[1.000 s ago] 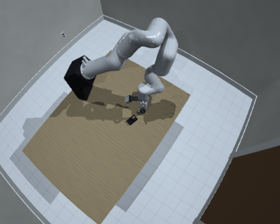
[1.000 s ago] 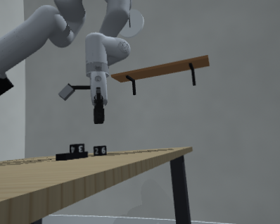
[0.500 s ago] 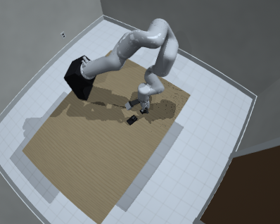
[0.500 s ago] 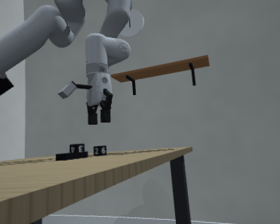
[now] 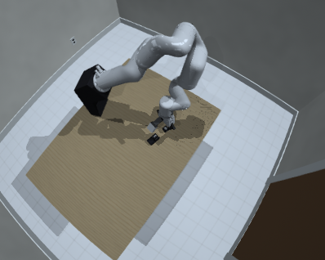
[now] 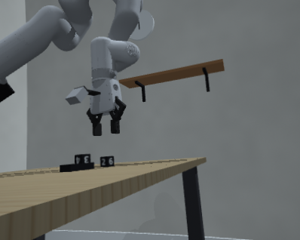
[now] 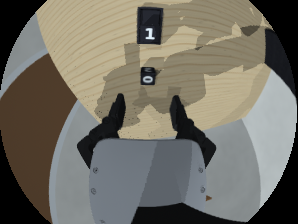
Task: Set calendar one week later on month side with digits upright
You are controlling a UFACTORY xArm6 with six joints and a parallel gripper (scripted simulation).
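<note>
The black tray (image 5: 151, 141) (image 6: 66, 168) (image 7: 151, 10) lies on the table. One black cube (image 6: 82, 158) (image 7: 149, 34) stands at one end of it; its top shows 1, and in the exterior view its sides show 4 and 3 upside down. The other end of the tray holds no cube. A second black cube (image 6: 107, 161) (image 7: 148, 76) stands on the table beside the tray, apart from it. It has 0 on top, turned sideways in the wrist view, and 2 and 6 on its sides. My gripper (image 6: 106, 128) (image 7: 148, 101) is open and empty, high above the loose cube.
The wooden table (image 5: 100, 163) (image 6: 114, 179) carries the tray and loose cube. The arm's black base (image 5: 89, 91) stands at the table's edge. A wall shelf (image 6: 179, 73) is behind the arm. The arm's shadow falls across the table around the cubes.
</note>
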